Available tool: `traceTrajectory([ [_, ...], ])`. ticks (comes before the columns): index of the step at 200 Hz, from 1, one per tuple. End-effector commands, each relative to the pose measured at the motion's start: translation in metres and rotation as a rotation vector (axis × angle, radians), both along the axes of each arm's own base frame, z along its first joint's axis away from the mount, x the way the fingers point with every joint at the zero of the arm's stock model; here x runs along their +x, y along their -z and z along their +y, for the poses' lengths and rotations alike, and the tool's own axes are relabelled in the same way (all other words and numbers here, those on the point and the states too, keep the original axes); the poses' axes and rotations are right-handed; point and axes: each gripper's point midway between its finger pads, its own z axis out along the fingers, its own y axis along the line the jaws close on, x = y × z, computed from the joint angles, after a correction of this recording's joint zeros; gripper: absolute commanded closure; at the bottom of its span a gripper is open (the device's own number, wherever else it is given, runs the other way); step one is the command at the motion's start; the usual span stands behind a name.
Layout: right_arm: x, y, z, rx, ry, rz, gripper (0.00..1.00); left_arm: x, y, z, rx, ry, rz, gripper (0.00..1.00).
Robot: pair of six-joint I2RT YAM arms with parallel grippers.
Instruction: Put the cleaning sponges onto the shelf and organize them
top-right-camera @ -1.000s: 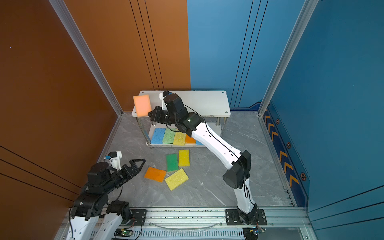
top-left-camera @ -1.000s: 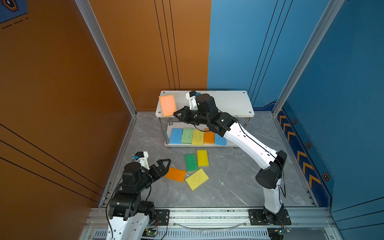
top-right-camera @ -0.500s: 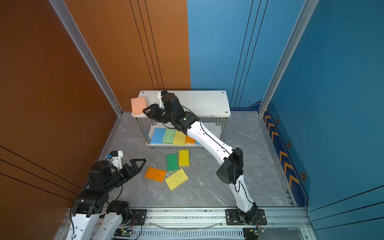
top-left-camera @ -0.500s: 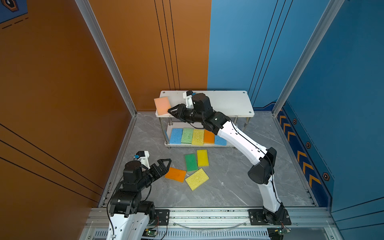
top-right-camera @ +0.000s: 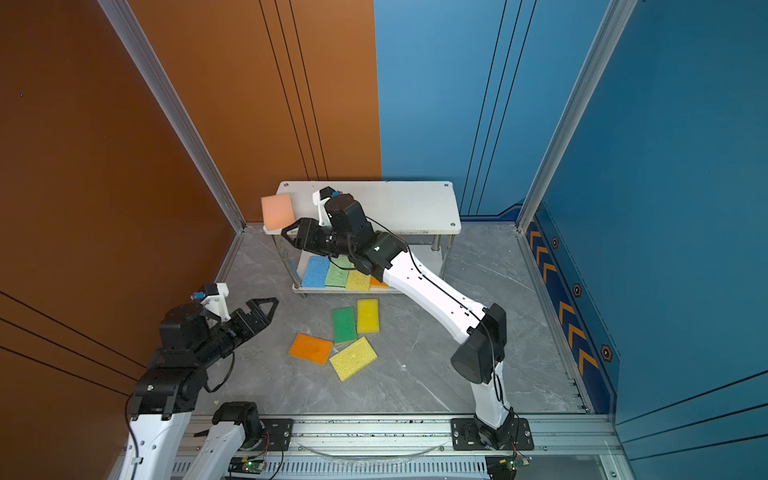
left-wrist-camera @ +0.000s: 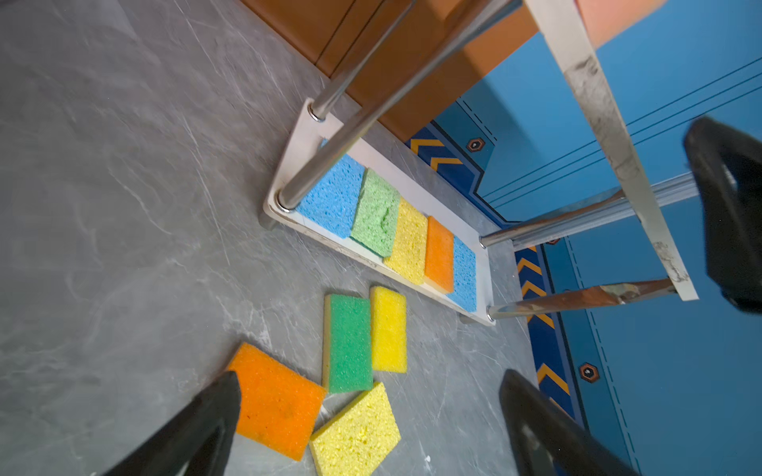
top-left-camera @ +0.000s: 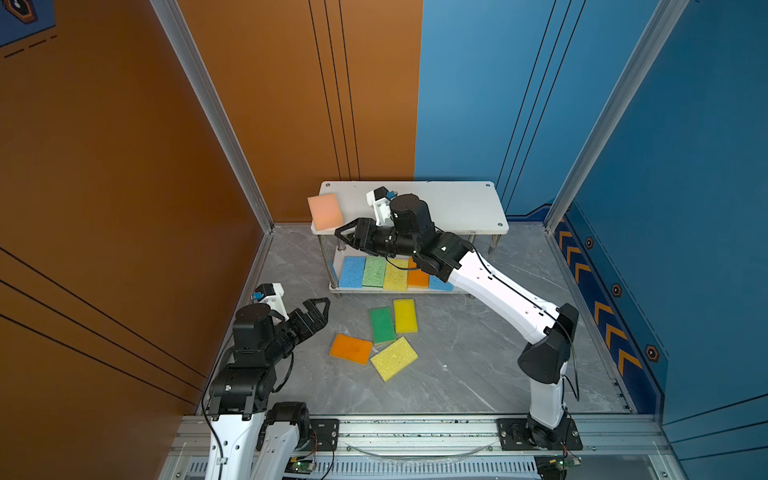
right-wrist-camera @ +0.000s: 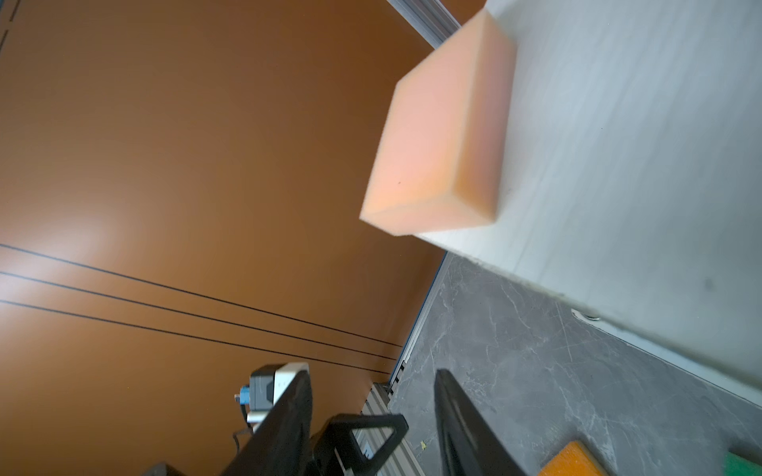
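Peach sponge (top-left-camera: 325, 211) overhung the shelf's (top-left-camera: 457, 203) front-left corner — perhaps precariously. Right hand (top-left-camera: 343, 236), apart and empty, would best nudge it inward; left hand (top-left-camera: 324, 316) gaped too.

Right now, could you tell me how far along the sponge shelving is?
Done: five sponges line the lower board. In hand: the peach sponge lies on the top board, overhanging its corner, the right tool open beside it. Left: four sponges on the floor: orange, dark green, yellow, pale yellow; the open left tool hovers nearby.
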Motion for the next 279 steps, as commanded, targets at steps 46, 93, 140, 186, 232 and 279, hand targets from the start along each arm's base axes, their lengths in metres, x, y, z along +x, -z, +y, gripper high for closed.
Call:
traceTrajectory([
  [46,-0.047,0.01,-0.126,-0.128,0.103,-0.113,0.45,0.073,-0.074,0.065,0.043,-0.112,-0.082,0.02],
  [93,-0.063,0.039,-0.211,-0.177,0.226,-0.078,0.43,0.132,-0.077,0.068,-0.015,-0.012,-0.033,0.02],
  [140,-0.082,0.055,-0.256,-0.198,0.3,-0.057,0.42,0.171,-0.075,0.071,-0.02,0.012,-0.007,0.02],
  [186,-0.083,0.06,-0.263,-0.19,0.313,-0.038,0.42,0.2,-0.073,0.055,-0.001,0.055,0.006,0.01],
  [232,-0.084,0.058,-0.269,-0.19,0.33,-0.042,0.42,0.222,-0.066,0.055,0.008,0.061,0.022,0.01],
  [279,-0.084,0.064,-0.272,-0.195,0.341,-0.029,0.41,0.241,-0.065,0.054,0.012,0.073,0.029,0.01],
])
